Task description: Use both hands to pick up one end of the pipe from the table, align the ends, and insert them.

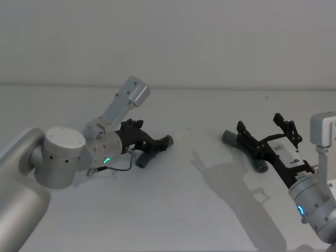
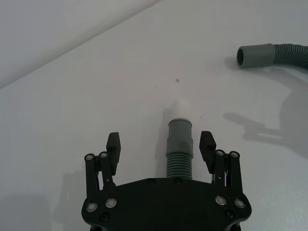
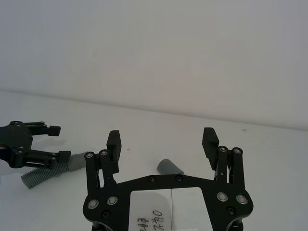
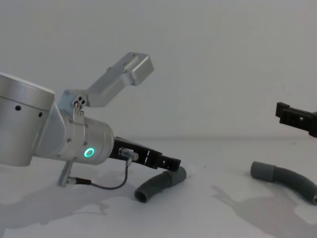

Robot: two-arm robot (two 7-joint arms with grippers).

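Well, in the head view the worktop (image 1: pixel 173 215) was a plain matte white sheet, and two dark grey ribbed hoses lay on it well apart. The short hose (image 1: pixel 143 160) curved on the robot's left, with the left pincer (image 1: pixel 156 143) low over it at the end of a thick silver arm (image 1: pixel 63 157). The longer hose (image 1: pixel 229 138) lay to the right, partly hidden beneath the right pincer (image 1: pixel 265 127), whose black, blocky fingers stood wide apart above it.

In the left wrist view the short hose's smooth grey cuff (image 2: pixel 179 134) ended in a plain grey rim. The left pincer's fingers (image 2: pixel 114 146) stood apart on either side of the cuff, with a gap showing at each. Farther off lay the longer hose's plain socket (image 2: pixel 252 55), its mouth round and open.

In the right wrist view the right pincer's fingers (image 3: pixel 209 140) were spread, and the smooth socket end poked out beyond the black palm frame.

In the chest view a green ring light (image 4: pixel 89 152) glowed on the silver arm, which sloped down towards the worktop, the left pincer right at the short hose's far end. One right pincer finger hung above the longer hose, apart from it.
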